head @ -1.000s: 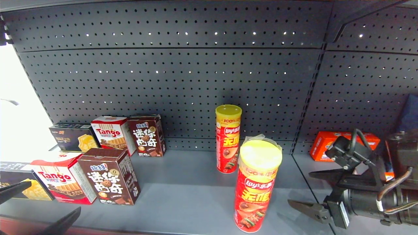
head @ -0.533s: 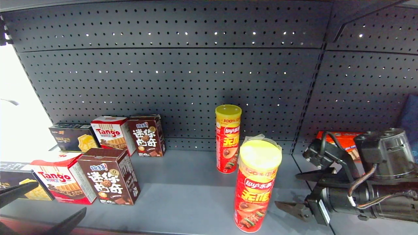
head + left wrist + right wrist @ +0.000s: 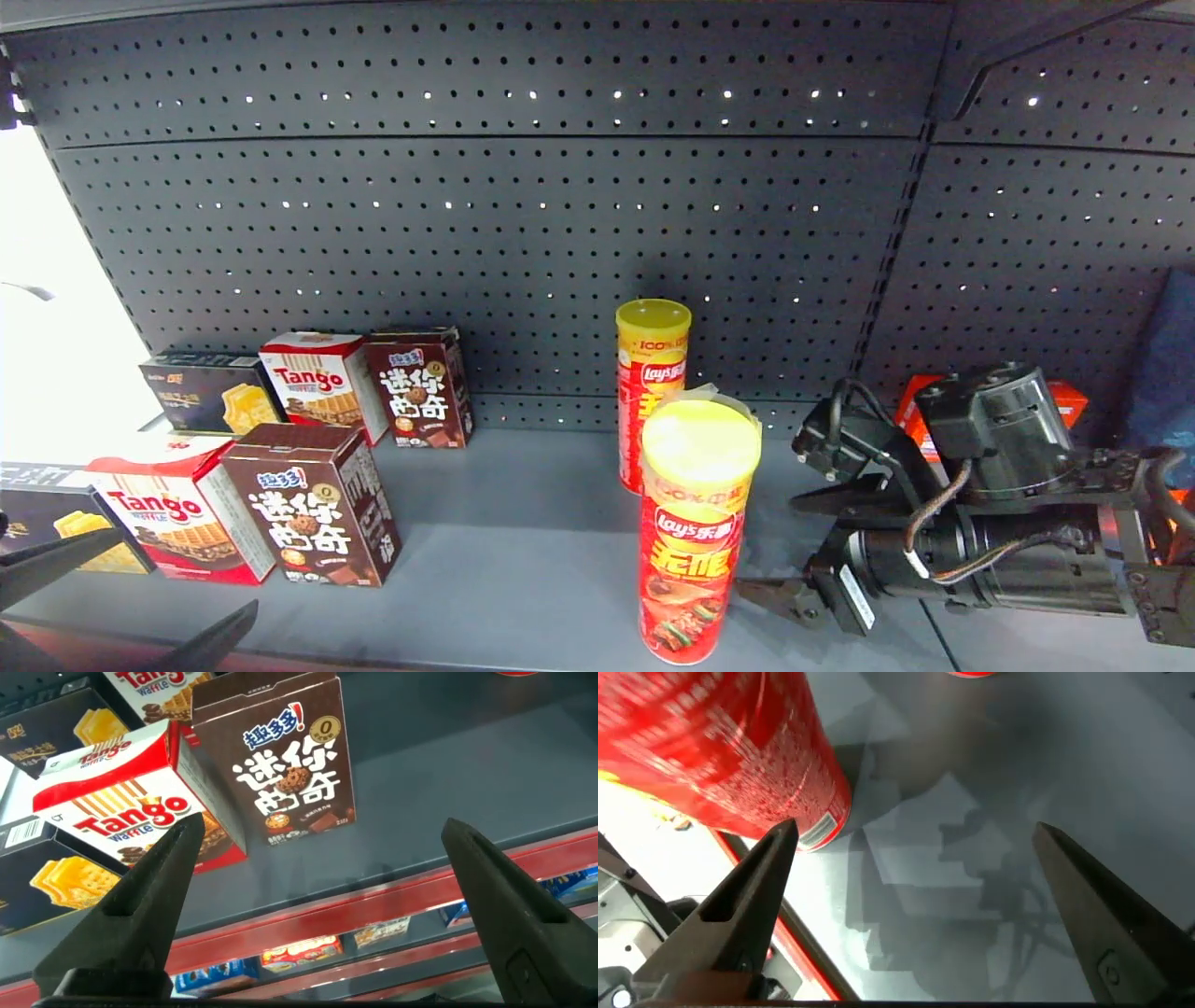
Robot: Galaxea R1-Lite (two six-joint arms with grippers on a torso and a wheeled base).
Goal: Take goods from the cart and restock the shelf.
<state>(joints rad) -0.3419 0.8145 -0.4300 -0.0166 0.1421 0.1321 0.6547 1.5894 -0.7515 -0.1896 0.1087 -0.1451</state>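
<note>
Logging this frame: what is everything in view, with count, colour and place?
chip cans: 2, red with yellow lids, upright mid-shelf, one behind the other
cookie boxes: 2, brown, left part, front and back
wafer boxes: 2, red-white, left of the cookie boxes
cracker boxes: 2, black-yellow, far left
orange box: 1, right bay, partly hidden
blue item: 1, far right edge
shelf: 1, grey, dark pegboard behind
left gripper: 1, black, open, front left edge
right gripper: 1, black, open, right of the chip cans

The black cylindrical right arm point(image 3: 1027, 565) bears a braided brown cable point(image 3: 936, 511) and tapered pincer point(image 3: 766, 548).
</note>
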